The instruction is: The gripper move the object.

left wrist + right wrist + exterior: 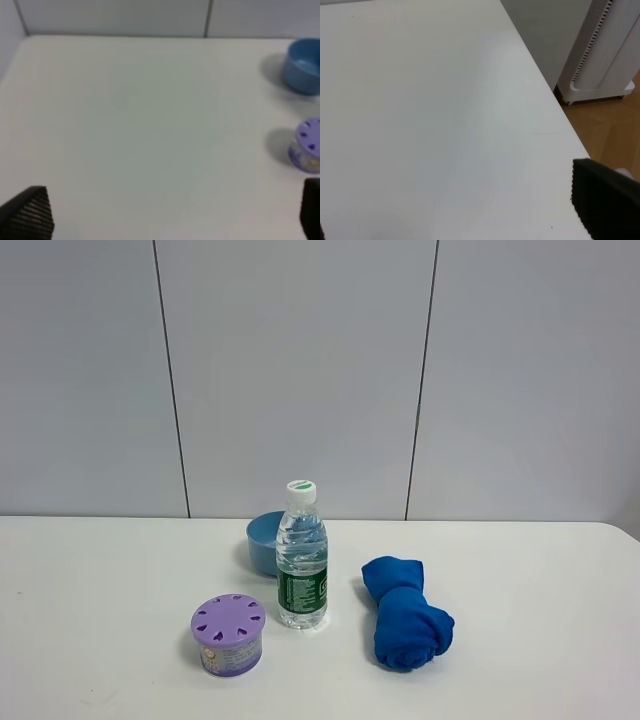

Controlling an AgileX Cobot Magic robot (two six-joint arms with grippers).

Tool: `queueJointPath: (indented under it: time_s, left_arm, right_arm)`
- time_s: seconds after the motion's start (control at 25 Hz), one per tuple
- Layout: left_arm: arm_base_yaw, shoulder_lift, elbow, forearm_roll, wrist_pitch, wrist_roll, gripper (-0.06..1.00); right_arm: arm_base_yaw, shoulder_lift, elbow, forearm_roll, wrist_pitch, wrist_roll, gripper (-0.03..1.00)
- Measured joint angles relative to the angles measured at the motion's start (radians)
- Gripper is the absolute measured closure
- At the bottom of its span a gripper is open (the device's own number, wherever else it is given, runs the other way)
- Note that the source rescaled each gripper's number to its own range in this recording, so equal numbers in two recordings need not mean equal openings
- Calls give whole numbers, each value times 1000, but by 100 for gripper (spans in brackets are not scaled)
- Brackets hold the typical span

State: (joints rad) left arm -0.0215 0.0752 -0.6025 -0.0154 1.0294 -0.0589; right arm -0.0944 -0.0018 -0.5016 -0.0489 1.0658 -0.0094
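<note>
The clear water bottle point(301, 558) with a white cap and green label stands upright in the middle of the white table point(100, 580), just in front of the blue bowl point(264, 541). Neither gripper shows in the exterior high view. In the left wrist view my left gripper point(170, 215) is open and empty, its black fingertips point(30, 212) wide apart above bare table; the bottle is out of that view. In the right wrist view my right gripper point(465, 215) is open and empty, one black fingertip point(605, 200) showing near the table's edge.
A purple round container point(229, 634) sits front left of the bottle and also shows in the left wrist view point(307, 146), as does the blue bowl point(303, 66). A rolled blue cloth point(403, 614) lies right of the bottle. A white appliance point(605, 50) stands on the floor beyond the table edge.
</note>
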Motion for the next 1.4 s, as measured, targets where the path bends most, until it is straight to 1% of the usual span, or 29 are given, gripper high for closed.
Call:
queueJointPath:
  time_s: [0.12,0.28,0.36,0.56,0.64,1.4]
  left_arm:
    - [0,-31,45,-17,8,0,-6]
    - [0,-68,86,-19,30,4,-6]
    - [0,-79,86,-15,28,14,-6]
    - [0,-81,92,44,27,51,-6]
    - [0,-81,94,55,28,59,-6]
    - [0,-81,94,62,28,59,-6]
  right_arm:
    - [0,0,0,0,0,0,-3]
    - [0,0,0,0,0,0,-3]
    - [0,0,0,0,0,0,-3]
    - [0,0,0,0,0,0,-3]
    - [0,0,0,0,0,0,-3]
    - [0,0,0,0,0,0,-3]
